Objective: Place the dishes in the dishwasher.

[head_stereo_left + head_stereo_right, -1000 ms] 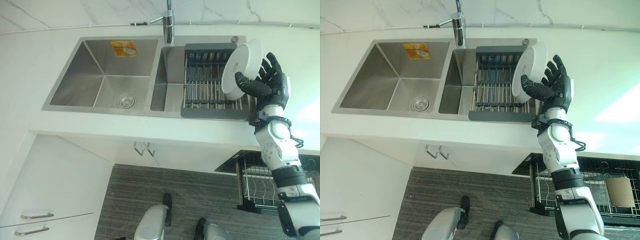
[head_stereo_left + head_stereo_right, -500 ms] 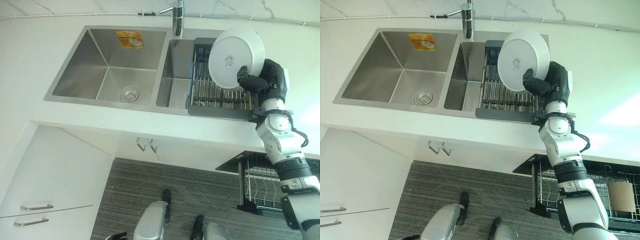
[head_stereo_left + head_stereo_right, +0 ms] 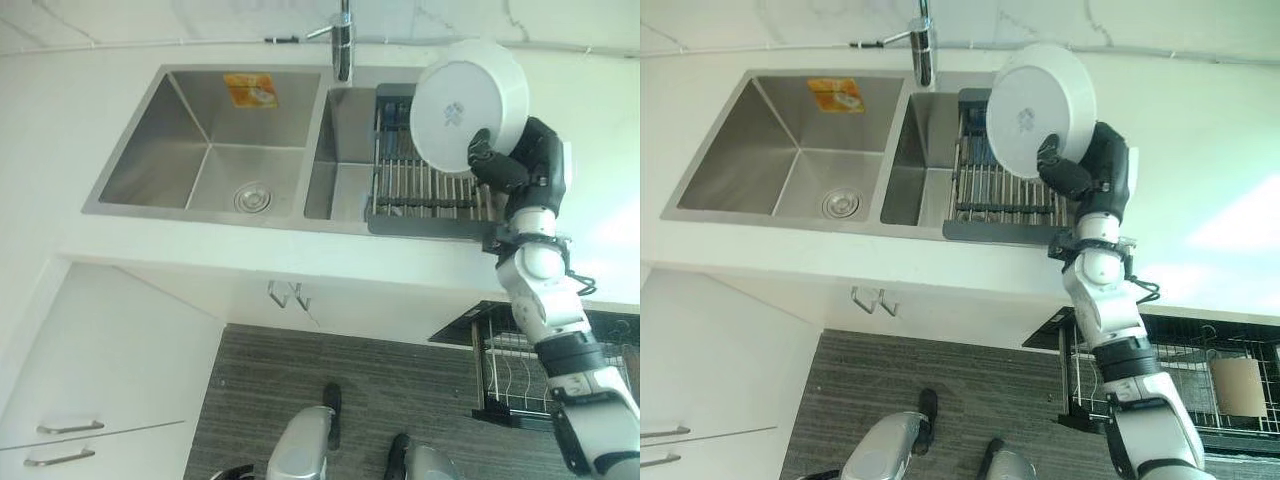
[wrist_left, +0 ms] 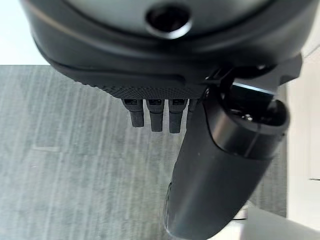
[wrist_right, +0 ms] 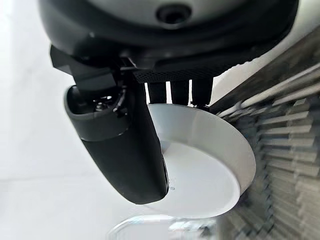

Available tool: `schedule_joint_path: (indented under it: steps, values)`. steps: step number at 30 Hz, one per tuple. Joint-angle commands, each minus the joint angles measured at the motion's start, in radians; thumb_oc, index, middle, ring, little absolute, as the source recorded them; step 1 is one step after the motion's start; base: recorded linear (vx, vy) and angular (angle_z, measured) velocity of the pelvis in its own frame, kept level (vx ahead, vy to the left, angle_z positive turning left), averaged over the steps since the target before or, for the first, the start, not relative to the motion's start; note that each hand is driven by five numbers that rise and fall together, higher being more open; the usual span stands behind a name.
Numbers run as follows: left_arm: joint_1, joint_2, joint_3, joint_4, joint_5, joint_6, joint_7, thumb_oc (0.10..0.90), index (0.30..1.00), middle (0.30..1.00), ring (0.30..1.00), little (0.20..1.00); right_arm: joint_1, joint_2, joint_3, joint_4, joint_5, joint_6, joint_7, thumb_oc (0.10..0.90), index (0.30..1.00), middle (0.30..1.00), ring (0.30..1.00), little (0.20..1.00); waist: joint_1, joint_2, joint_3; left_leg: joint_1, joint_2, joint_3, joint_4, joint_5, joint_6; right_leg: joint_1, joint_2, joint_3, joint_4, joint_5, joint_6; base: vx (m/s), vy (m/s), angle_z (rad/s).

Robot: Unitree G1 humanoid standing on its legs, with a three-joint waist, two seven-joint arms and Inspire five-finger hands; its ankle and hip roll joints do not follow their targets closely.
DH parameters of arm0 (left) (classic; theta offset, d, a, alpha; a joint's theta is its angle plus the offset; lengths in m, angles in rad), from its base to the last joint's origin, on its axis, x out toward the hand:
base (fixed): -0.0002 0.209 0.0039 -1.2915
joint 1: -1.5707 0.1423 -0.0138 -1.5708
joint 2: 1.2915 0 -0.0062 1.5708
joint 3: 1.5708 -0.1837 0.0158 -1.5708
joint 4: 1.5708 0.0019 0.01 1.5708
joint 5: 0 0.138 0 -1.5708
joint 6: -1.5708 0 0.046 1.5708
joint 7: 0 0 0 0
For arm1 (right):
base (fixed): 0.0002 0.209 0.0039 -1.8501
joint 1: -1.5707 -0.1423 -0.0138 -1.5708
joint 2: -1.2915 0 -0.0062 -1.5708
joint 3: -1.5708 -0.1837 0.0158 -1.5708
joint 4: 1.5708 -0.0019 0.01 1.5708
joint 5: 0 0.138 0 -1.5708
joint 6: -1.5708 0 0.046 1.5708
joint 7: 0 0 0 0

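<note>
A white round dish [image 3: 465, 105] is held up in the air above the sink's drying rack [image 3: 430, 222], its underside turned toward me. My right hand [image 3: 530, 165] is shut on it at its lower right edge. The thumb [image 5: 125, 145] lies across the dish's underside [image 5: 210, 165] and the fingers are behind the dish. The dish is tilted and touches nothing else. My left hand [image 4: 160, 65] hangs open over the grey floor, holding nothing.
A double steel sink [image 3: 200, 150] with a faucet [image 3: 343, 40] is set in the white counter. The dishwasher's wire rack [image 3: 520, 370] is pulled out low on the right, below the counter edge, with a brown thing [image 3: 1238, 385] in it. White drawers [image 3: 70, 440] stand at lower left.
The right hand has closed on the dish, turned its underside toward me and lifted it above the drying rack. The whole view has also shifted.
</note>
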Motion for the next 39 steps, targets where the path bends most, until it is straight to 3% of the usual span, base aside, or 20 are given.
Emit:
schedule_joint_path:
  steps: [1, 7, 15, 17, 24, 30, 39]
  values:
    - [0.042, 0.008, -0.012, 0.049, 0.038, -0.012, 0.015, 0.800, 0.900, 0.900, 0.900, 0.900, -0.102, -0.030, -0.068, -0.133, -0.049, -0.234, 0.020, 0.400, 0.300, 0.300, 0.300, 0.300, -0.027, -0.007, -0.121, 0.060, 0.015, -0.020, 0.047, -0.217, -0.020, -0.075, 0.043, -0.002, -0.030, 0.007, -0.031, -0.07, 0.023, -0.38]
    - [0.030, -0.016, -0.014, 0.049, 0.059, -0.013, 0.030, 0.800, 0.900, 0.900, 0.900, 0.900, 0.106, -0.018, -0.168, -0.299, 0.087, -0.258, 0.091, 0.400, 0.300, 0.300, 0.300, 0.300, -0.114, -0.033, -0.153, 0.119, 0.028, 0.063, 0.047, -0.254, -0.002, -0.082, 0.062, 0.089, -0.030, 0.020, -0.013, -0.08, 0.014, -0.70]
    - [0.030, -0.030, -0.025, 0.023, 0.070, -0.024, 0.026, 0.800, 0.900, 0.900, 0.900, 0.900, 0.361, -0.010, -0.333, -0.354, 0.237, -0.260, 0.112, 0.400, 0.300, 0.300, 0.300, 0.300, -0.213, -0.045, -0.166, 0.157, 0.054, 0.141, 0.047, -0.281, 0.008, -0.105, 0.077, 0.163, -0.030, 0.033, 0.003, -0.07, -0.004, -0.55]
    - [0.028, -0.031, -0.025, 0.024, 0.064, -0.027, 0.024, 0.800, 0.900, 0.900, 0.900, 0.900, 0.427, 0.007, -0.382, -0.346, 0.257, -0.254, 0.124, 0.400, 0.300, 0.300, 0.300, 0.300, -0.247, -0.048, -0.168, 0.160, 0.062, 0.164, 0.047, -0.286, 0.010, -0.119, 0.081, 0.182, -0.030, 0.038, 0.007, -0.07, -0.014, -0.31]
    - [0.024, -0.035, -0.020, 0.015, 0.041, -0.035, 0.020, 0.800, 0.900, 0.900, 0.900, 0.900, 0.559, 0.037, -0.461, -0.265, 0.199, -0.232, 0.173, 0.400, 0.300, 0.300, 0.300, 0.300, -0.308, -0.048, -0.169, 0.166, 0.070, 0.208, 0.047, -0.298, 0.018, -0.143, 0.088, 0.216, -0.030, 0.050, 0.015, -0.04, -0.012, -0.40]
    - [0.028, -0.031, -0.015, -0.006, 0.035, -0.018, 0.024, 0.800, 0.900, 0.900, 0.900, 0.900, 0.610, 0.046, -0.470, -0.187, 0.154, -0.239, 0.220, 0.400, 0.300, 0.300, 0.300, 0.300, -0.329, -0.034, -0.169, 0.173, 0.070, 0.200, 0.047, -0.325, 0.018, -0.145, 0.089, 0.222, -0.030, 0.036, 0.026, 0.02, -0.007, -0.11]
    - [0.043, -0.024, -0.013, -0.004, 0.045, -0.007, 0.016, 0.800, 0.900, 0.900, 0.900, 0.900, 0.582, -0.002, -0.415, -0.113, -0.034, -0.231, 0.222, 0.400, 0.300, 0.300, 0.300, 0.300, -0.304, -0.027, -0.171, 0.166, 0.065, 0.184, 0.047, -0.321, 0.012, -0.141, 0.078, 0.197, -0.030, 0.031, 0.025, 0.01, -0.007, 0.05]
